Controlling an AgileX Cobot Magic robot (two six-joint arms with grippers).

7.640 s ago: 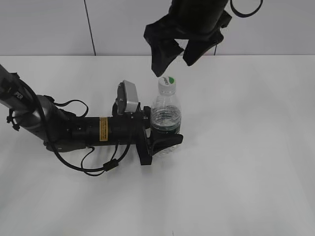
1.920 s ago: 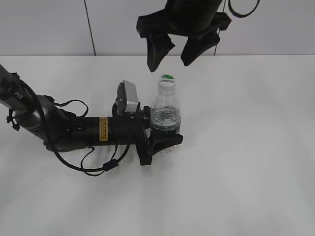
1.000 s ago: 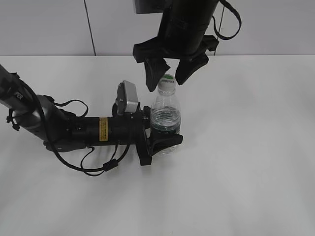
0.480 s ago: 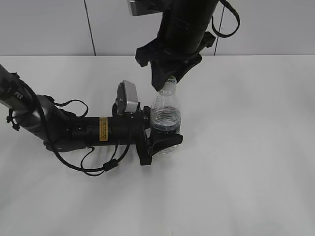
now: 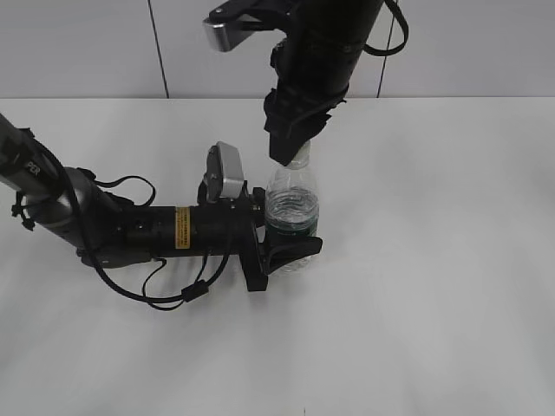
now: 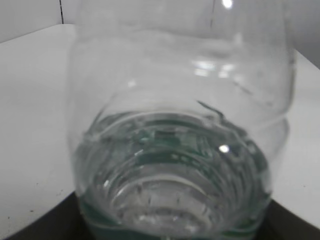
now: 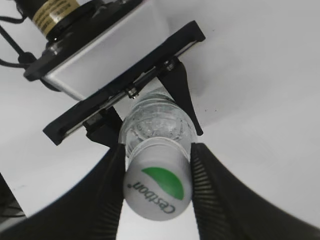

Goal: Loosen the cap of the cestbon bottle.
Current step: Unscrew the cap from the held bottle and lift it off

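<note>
The clear cestbon bottle (image 5: 292,208) stands upright on the white table, its green label band low on its body. My left gripper (image 5: 279,247) lies along the table and is shut on the bottle's lower body; the bottle fills the left wrist view (image 6: 175,145). My right gripper (image 5: 290,152) comes down from above and is shut on the cap. In the right wrist view the white cap (image 7: 159,185) with its green mark sits between the two ribbed fingers (image 7: 156,180), both touching its sides. In the exterior view the cap is hidden by the fingers.
The left arm (image 5: 130,230) and its cables lie on the table to the bottle's left. The white table (image 5: 434,260) meets a grey wall at the back.
My right gripper has come down over the bottle top, turned, and closed its fingers on the cap. The left gripper and bottle have not moved.
</note>
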